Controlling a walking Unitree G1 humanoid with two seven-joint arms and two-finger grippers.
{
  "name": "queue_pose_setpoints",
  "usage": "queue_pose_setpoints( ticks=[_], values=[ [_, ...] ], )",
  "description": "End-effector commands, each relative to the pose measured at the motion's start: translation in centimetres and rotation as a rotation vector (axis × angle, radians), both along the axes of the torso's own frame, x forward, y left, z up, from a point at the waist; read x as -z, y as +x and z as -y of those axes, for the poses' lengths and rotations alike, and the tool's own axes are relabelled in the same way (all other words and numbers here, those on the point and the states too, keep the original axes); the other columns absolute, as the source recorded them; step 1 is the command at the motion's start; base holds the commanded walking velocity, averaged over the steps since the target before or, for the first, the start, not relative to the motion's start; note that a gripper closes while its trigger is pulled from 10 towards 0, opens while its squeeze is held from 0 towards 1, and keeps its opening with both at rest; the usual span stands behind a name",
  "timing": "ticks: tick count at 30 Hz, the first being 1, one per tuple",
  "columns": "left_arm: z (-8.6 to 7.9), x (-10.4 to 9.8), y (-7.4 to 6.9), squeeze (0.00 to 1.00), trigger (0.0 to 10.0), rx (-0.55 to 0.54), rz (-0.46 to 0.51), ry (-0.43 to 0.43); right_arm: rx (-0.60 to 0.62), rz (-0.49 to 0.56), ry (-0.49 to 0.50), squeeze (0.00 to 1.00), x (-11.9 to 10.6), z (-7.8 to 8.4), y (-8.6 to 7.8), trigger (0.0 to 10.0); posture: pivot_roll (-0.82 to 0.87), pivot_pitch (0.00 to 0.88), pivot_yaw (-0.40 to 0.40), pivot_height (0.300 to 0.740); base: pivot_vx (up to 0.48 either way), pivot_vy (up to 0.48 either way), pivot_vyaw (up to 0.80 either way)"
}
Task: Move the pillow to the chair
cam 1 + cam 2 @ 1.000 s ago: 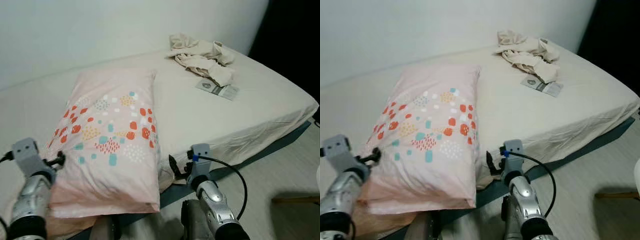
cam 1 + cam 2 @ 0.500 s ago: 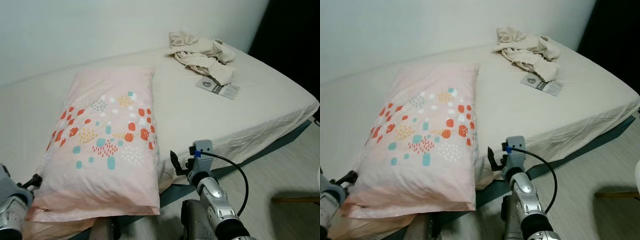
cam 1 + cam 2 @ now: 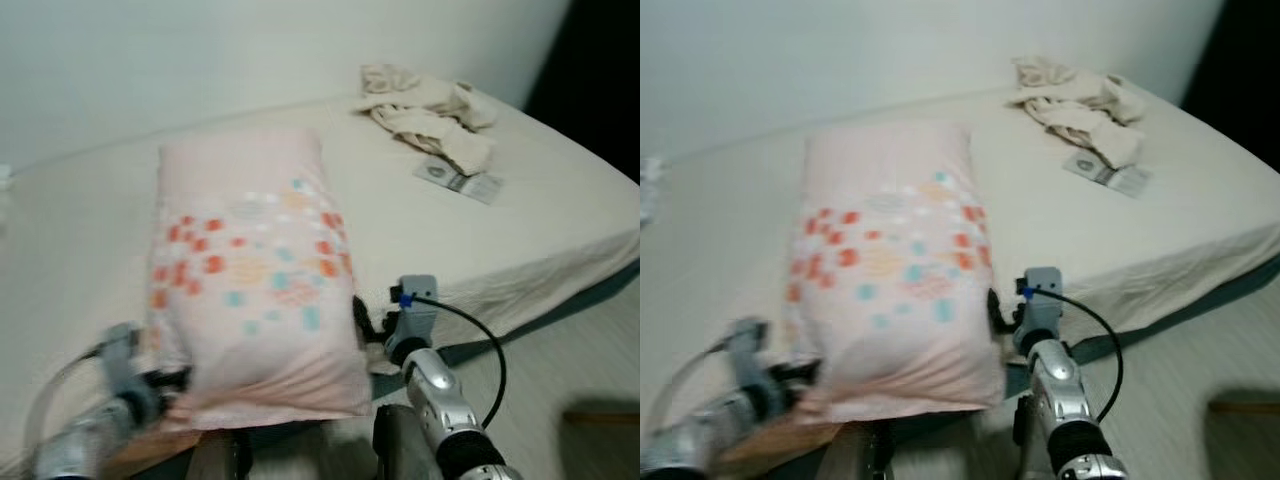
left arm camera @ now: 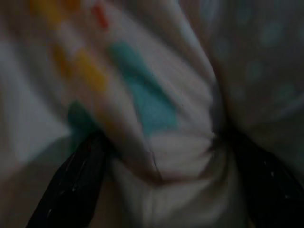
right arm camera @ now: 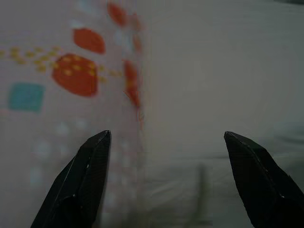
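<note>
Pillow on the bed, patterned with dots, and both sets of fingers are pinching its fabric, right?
Neither. The left wrist view shows the left gripper with fingers open against the pillow; the right wrist view shows the right gripper with fingers apart, holding nothing.

Cream-sheeted bed (image 3: 560, 215) against a white wall (image 3: 200, 60).

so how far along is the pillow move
Early. The pillow lies on the bed. In hand: nothing; the left gripper presses open fingers against the pillow at its near corner; the right gripper is open beside the pillow's edge. Left: gripping, lifting and carrying it to the chair.
</note>
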State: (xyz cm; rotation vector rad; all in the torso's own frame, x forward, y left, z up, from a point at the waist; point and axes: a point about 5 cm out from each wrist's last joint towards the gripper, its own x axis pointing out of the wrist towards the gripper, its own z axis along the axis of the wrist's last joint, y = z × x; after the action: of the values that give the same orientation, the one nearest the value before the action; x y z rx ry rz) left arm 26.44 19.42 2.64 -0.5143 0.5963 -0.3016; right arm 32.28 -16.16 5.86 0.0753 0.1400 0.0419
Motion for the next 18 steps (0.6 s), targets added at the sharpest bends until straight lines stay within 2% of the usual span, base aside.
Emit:
queue_pose_setpoints(
  ticks=[1, 2, 3, 4, 5, 6, 7, 8, 10, 14, 16, 17, 18],
  values=[
    [1.7, -0.4, 0.4, 0.19, 5.3, 0.074, 0.012, -0.038, 0.056, -0.031, 0.012, 0.0, 0.8, 0.8, -0.5, 10.0, -0.06, 0.143, 0.007, 0.59, 0.0, 0.0, 0.0],
    [4.0, -1.1, 1.4, 0.0, 5.9, 0.125, 0.039, -0.073, 0.122, -0.043, -0.012, 0.0, 1.0, 2.2, -0.6, 10.0, -0.06, 0.144, 0.006, 0.59, 0.0, 0.0, 0.0],
    [6.6, -1.9, 2.3, 0.0, 6.7, 0.184, 0.066, -0.105, 0.191, -0.053, -0.031, 0.0, 1.1, 3.7, -0.9, 10.0, -0.06, 0.145, 0.008, 0.59, 0.0, 0.0, 0.0],
    [9.2, -2.6, 3.3, 0.0, 9.4, 0.227, 0.091, -0.118, 0.255, -0.05, -0.033, 0.0, 1.0, 5.1, -1.2, 10.0, -0.06, 0.145, 0.009, 0.59, 0.0, 0.0, 0.0],
    [10.8, -3.2, 3.8, 0.0, 9.4, 0.255, 0.106, -0.122, 0.293, -0.046, -0.032, 0.0, 1.0, 6.0, -1.4, 10.0, -0.06, 0.145, 0.009, 0.59, 0.0, 0.0, 0.0],
    [10.8, -3.2, 3.8, 0.0, 9.4, 0.255, 0.106, -0.122, 0.293, -0.046, -0.032, 0.0, 1.0, 6.0, -1.4, 10.0, -0.06, 0.145, 0.009, 0.59, 0.0, 0.0, 0.0],
    [12.5, -3.7, 4.5, 0.0, 10.0, 0.266, 0.125, -0.127, 0.319, -0.031, -0.027, 0.0, 0.8, 6.6, -1.6, 10.0, -0.07, 0.145, 0.016, 0.59, 0.0, 0.0, 0.0],
    [13.6, -4.2, 4.9, 0.0, 10.0, 0.261, 0.139, -0.122, 0.336, -0.017, -0.016, 0.0, 0.7, 7.0, -1.7, 10.0, -0.08, 0.145, 0.024, 0.59, 0.0, 0.0, 0.0],
    [15.2, -5.6, 6.0, 0.0, 10.0, 0.21, 0.174, -0.129, 0.319, 0.02, 0.059, 0.0, 0.2, 6.9, -1.7, 10.0, -0.08, 0.145, 0.026, 0.59, 0.0, 0.0, 0.0],
    [15.2, -6.6, 7.2, 0.0, 10.0, 0.175, 0.233, -0.044, 0.219, 0.051, 0.091, 0.0, -0.2, 5.5, -1.4, 10.0, -0.09, 0.146, 0.034, 0.59, 0.0, 0.0, 0.0],
    [13.3, -6.7, 8.1, 0.0, 10.0, 0.087, 0.235, -0.002, 0.162, 0.037, 0.095, 0.0, -0.1, 4.5, -1.3, 10.0, -0.09, 0.146, 0.035, 0.59, 0.0, 0.0, 0.0],
    [13.3, -6.7, 8.1, 0.0, 10.0, 0.087, 0.235, -0.002, 0.162, 0.037, 0.095, 0.0, -0.1, 4.5, -1.3, 10.0, -0.09, 0.146, 0.035, 0.59, 0.0, 0.0, 0.0],
    [11.7, -6.9, 8.6, 0.0, 10.0, 0.023, 0.241, -0.004, 0.13, 0.026, 0.103, 0.0, 0.1, 3.8, -1.3, 10.0, -0.09, 0.147, 0.033, 0.59, 0.0, 0.0, 0.0]
  ],
)
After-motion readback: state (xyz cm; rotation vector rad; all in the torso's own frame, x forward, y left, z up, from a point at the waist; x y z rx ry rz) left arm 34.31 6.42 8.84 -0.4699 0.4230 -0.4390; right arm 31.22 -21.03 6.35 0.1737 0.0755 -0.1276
